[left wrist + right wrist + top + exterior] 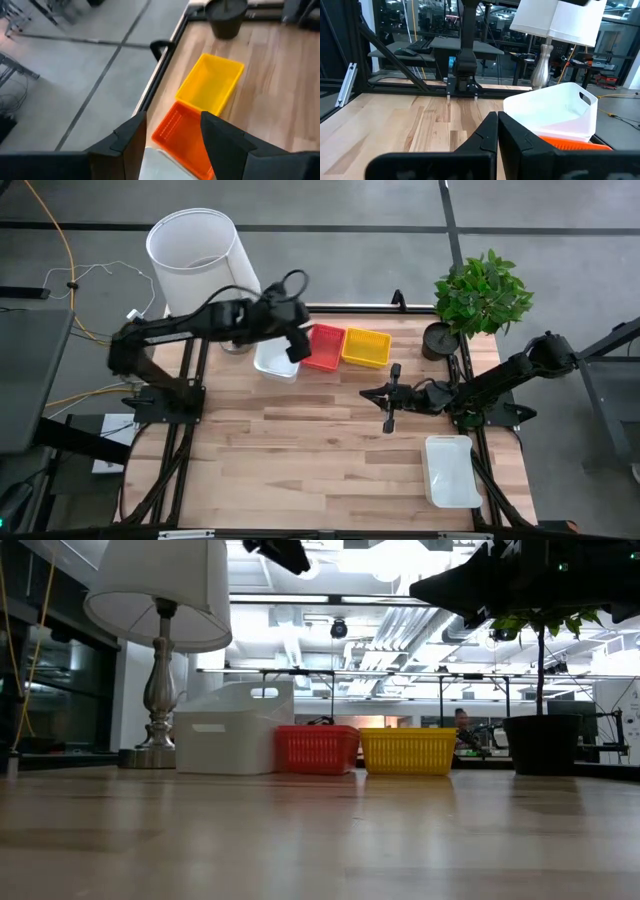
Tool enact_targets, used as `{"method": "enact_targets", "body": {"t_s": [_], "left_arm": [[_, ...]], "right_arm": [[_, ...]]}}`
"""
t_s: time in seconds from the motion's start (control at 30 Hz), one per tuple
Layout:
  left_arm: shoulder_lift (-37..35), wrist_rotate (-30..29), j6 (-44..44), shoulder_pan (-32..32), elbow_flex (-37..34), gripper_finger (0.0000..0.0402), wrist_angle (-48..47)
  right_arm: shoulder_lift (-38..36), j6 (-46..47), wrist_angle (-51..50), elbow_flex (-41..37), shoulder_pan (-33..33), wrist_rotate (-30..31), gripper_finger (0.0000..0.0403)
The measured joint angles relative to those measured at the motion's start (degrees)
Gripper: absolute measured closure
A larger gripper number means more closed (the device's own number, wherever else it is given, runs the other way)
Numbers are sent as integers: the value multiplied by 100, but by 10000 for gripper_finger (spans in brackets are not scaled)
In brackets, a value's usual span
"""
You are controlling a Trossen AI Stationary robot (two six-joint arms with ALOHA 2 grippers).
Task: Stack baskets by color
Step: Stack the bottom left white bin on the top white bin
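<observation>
No lettering, label, brand mark or number can be read anywhere in these views. The baskets, the lamp and the plant pot show plain surfaces. Anything printed in the room behind is too small to make out.

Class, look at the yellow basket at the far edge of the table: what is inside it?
The yellow basket looks empty: the left wrist view shows bare yellow floor and walls. It stands beside the red basket, whose near end is hidden by the left gripper's fingers.
</observation>
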Motion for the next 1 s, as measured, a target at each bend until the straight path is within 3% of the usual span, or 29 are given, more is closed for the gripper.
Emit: {"method": "enact_targets", "body": {"t_s": [0.3, 0.47, 0.77, 1.0], "left_arm": [[-1856, -67, -481, -511, -2958, 229, 2043], [-2664, -787, -1047, -1034, -4202, 229, 2303], [-3479, -2511, -2530, -1733, -5162, 229, 2043], [-2859, -2435, -3102, -1174, -5393, 229, 1731]], "right_arm": [[0, 17, 2, 0, 0, 2, 403], [0, 15, 2, 0, -1, 4, 403], [0, 76, 4, 0, -149, -2, 403], [0, 302, -2, 0, -273, -24, 403]]}}
